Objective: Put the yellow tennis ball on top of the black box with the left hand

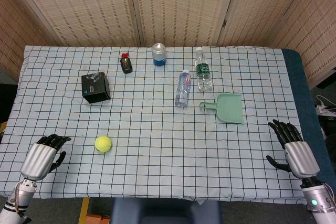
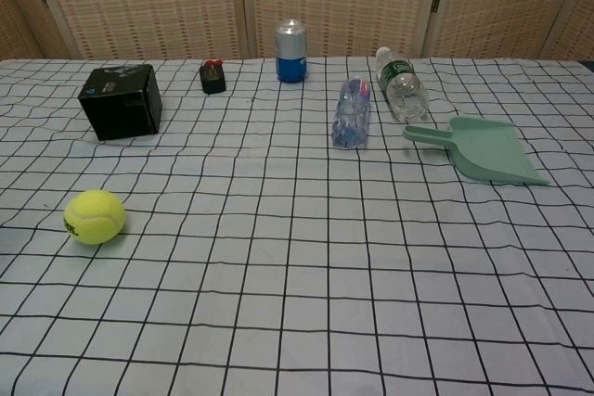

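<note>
Resting empty with fingers loosely curled, left hand point(image 1: 46, 151) just beside yellow tennis ball point(image 1: 103, 144) lying on checked cloth point(image 1: 157, 145), well short of black box point(image 1: 95, 87); risking nudging ball rolling away.

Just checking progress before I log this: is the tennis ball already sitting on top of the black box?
No, the tennis ball lies on the checked cloth, apart from the black box.

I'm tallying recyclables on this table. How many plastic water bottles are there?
2. The green-label bottle lies toward the back right; the pink-label bottle is just left of and in front of it. Both are behind the green dustpan. None seems hidden.
</note>
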Tool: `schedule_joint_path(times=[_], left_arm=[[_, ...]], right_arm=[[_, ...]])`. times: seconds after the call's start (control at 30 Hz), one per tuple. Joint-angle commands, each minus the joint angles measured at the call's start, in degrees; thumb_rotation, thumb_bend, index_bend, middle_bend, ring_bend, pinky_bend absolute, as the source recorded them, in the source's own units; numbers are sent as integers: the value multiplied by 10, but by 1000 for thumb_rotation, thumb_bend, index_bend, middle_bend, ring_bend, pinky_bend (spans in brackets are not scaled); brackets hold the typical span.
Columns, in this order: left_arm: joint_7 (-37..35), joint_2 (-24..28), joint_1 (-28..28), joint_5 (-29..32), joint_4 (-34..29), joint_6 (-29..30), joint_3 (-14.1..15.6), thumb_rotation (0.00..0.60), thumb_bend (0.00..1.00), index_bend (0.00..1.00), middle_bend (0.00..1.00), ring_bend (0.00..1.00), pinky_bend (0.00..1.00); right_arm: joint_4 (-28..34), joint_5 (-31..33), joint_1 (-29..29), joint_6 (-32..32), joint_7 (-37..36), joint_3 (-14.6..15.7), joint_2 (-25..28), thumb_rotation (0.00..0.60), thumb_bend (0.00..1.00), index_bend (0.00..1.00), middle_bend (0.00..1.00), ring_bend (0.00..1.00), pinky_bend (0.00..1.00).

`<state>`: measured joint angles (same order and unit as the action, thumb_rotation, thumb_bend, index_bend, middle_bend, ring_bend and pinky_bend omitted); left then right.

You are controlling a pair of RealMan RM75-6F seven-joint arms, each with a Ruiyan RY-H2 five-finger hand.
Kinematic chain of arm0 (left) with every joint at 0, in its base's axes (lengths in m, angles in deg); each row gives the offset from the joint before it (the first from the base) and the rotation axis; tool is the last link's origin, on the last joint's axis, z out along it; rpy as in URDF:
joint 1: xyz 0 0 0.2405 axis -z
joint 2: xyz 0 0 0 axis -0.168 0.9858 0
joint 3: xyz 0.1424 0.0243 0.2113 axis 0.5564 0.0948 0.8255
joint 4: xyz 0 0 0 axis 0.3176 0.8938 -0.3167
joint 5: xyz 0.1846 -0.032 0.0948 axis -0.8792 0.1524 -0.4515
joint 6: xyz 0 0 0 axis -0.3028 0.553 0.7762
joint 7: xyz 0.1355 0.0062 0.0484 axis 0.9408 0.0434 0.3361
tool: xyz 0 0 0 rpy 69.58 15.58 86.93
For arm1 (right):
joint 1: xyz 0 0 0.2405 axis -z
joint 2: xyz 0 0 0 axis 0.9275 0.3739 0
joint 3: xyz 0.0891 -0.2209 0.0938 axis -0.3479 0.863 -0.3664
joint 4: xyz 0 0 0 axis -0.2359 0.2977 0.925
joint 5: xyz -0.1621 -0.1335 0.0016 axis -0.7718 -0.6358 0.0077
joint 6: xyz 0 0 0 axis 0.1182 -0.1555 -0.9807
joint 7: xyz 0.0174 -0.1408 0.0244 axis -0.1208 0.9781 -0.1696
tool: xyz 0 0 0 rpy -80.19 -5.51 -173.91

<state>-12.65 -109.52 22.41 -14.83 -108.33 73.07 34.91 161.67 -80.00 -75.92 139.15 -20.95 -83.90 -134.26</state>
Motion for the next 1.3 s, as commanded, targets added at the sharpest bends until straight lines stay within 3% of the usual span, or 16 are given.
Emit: schedule_joint_path(times=[0.03, 0.43, 0.6, 0.73, 0.8, 0.93, 1.13, 1.2, 1.3], left_arm=[[1, 0, 0, 0, 0, -1, 0, 600, 441, 334, 404, 313, 445], [-3, -1, 2, 6, 4, -10, -1, 600, 440, 334, 404, 312, 446], [1, 13, -2, 10, -21, -11, 2, 600, 441, 341, 406, 322, 467], [14, 19, -5, 4, -35, -6, 5, 600, 463, 362, 445, 371, 548], [16, 22, -5, 1, -44, -9, 8, 600, 517, 378, 471, 405, 591], [-9, 37, -5, 15, -90, -37, 19, 600, 663, 409, 495, 444, 776], [-36, 50, -3, 57, -143, -80, 20, 600, 744, 471, 573, 536, 861], [-103, 31, -4, 97, -184, -109, 17, 600, 760, 491, 593, 556, 879], [-147, 15, 5, 99, -184, -136, 20, 600, 767, 505, 607, 570, 890]], right_arm=[[1, 0, 0, -1, -2, 0, 2, 600, 156, 12, 0, 0, 0], [10, 12, -6, -21, -13, 2, 11, 600, 157, 18, 0, 0, 0], [16, 6, -8, -31, -15, 10, 17, 600, 158, 20, 0, 0, 0], [21, 9, -8, -33, -19, 9, 21, 600, 158, 21, 0, 0, 0], [22, 11, -8, -34, -21, 8, 23, 600, 158, 22, 0, 0, 0], [28, 12, -9, -36, -26, 9, 26, 600, 158, 38, 0, 0, 0], [30, 14, -9, -36, -29, 8, 29, 600, 158, 44, 0, 0, 0], [31, 14, -10, -39, -32, 9, 31, 600, 158, 44, 0, 0, 0], [33, 12, -10, -38, -35, 9, 33, 600, 158, 45, 0, 0, 0]])
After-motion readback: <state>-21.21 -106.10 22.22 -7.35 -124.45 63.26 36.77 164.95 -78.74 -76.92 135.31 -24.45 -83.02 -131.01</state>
